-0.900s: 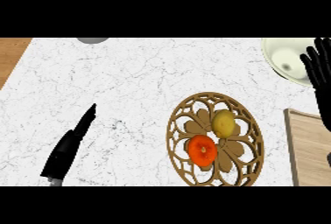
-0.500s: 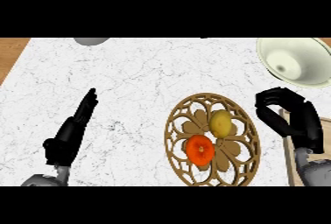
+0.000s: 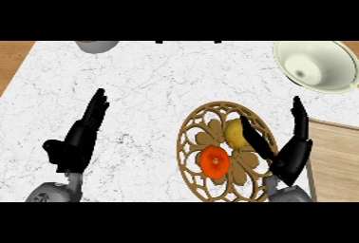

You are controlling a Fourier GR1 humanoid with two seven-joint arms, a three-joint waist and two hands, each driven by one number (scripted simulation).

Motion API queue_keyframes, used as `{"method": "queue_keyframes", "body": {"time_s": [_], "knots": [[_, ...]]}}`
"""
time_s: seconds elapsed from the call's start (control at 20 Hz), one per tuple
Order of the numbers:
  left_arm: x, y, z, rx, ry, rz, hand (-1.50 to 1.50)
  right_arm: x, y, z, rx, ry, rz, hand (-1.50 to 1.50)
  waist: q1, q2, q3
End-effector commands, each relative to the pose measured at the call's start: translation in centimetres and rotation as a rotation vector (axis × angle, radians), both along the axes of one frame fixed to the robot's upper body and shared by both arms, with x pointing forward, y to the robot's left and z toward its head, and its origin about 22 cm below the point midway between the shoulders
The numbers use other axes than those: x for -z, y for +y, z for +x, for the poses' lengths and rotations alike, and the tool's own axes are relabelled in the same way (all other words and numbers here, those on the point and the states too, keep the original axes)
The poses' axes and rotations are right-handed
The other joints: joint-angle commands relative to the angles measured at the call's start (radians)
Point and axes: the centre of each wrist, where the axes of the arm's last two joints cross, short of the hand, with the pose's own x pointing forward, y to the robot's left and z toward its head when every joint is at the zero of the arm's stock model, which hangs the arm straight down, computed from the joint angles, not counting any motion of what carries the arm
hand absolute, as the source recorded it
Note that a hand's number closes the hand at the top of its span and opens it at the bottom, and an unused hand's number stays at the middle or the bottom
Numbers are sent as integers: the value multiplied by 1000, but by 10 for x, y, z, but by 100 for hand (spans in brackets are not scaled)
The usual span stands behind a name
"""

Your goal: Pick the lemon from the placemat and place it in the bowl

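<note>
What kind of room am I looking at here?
Most likely a kitchen: a white marbled counter, a pale bowl at its far right, and a lemon lying on a round wooden placemat.

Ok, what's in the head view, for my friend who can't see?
A lemon lies beside an orange fruit on a round wooden placemat, with the robot's open right hand close by, not holding it. The empty pale bowl sits top right on the white counter; the open left hand is lower left.
</note>
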Motion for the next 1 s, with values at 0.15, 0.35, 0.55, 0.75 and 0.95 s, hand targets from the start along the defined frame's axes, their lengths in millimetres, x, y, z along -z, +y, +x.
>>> {"method": "queue_keyframes", "body": {"time_s": [0.15,0.35,0.55,0.75,0.95], "knots": [[-2,-5,1,-11,20,-18,0,26,26,-12,192,21,-53,-150,-6,-4,-2],[0,-4,3,-25,11,-28,0,9,13,-5,210,114,-24,-150,-12,-5,-3],[-2,-4,9,-3,10,-17,0,-3,26,-2,161,266,29,-150,-4,-1,-2],[-4,-10,13,-18,17,-18,0,-21,26,1,191,449,84,-150,-9,-3,0],[9,-6,9,-6,22,-21,0,-53,41,-5,199,563,104,-150,-9,-4,2]]}}
